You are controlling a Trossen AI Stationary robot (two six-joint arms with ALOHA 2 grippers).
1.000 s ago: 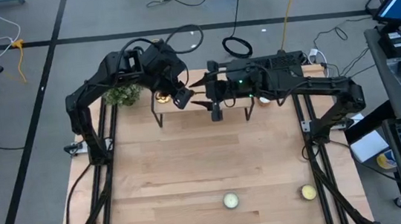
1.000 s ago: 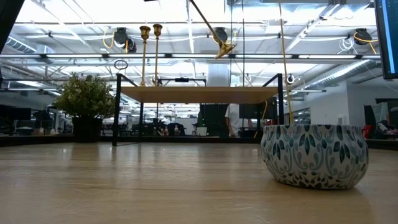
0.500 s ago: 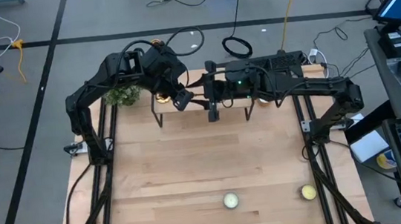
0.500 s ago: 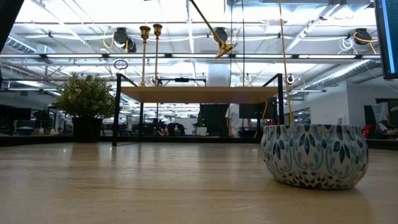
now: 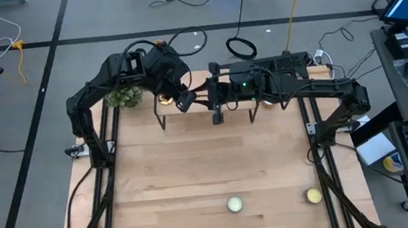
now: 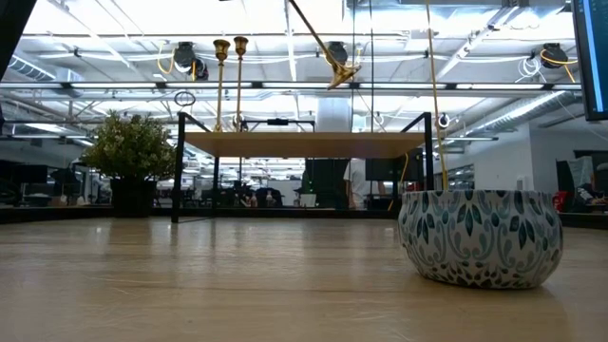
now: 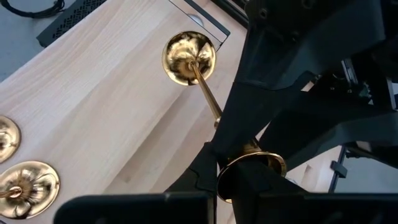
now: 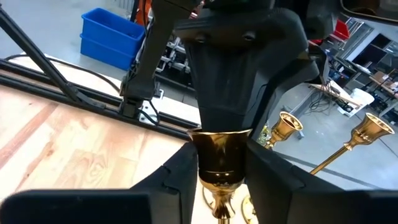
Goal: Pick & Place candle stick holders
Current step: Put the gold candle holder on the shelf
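Observation:
One gold candle stick holder hangs slanted in the air above a raised wooden shelf at the table's far side. Its flared base is the lower end. My left gripper is shut on its upper end. My right gripper comes level from the right, its fingers on either side of the candle cup. Two more candle stick holders stand upright on their bases on the shelf. My left gripper holds the holder's cup end, slanting down from the left; its own fingers hide the exact spot. The holder hangs tilted below it, base clear of the shelf. My right gripper has the cup's two sides between its fingers, level from the table's right, just under the left gripper's tips.
A green plant stands at the shelf's left end. Two tealights lie near the table's front edge. A patterned bowl sits close to the low camera. The wide middle of the table is bare wood.
My right gripper's fingers have drawn in around the holder's cup end beside the left gripper. Both arms have kept their places, and the holder hangs tilted as before.

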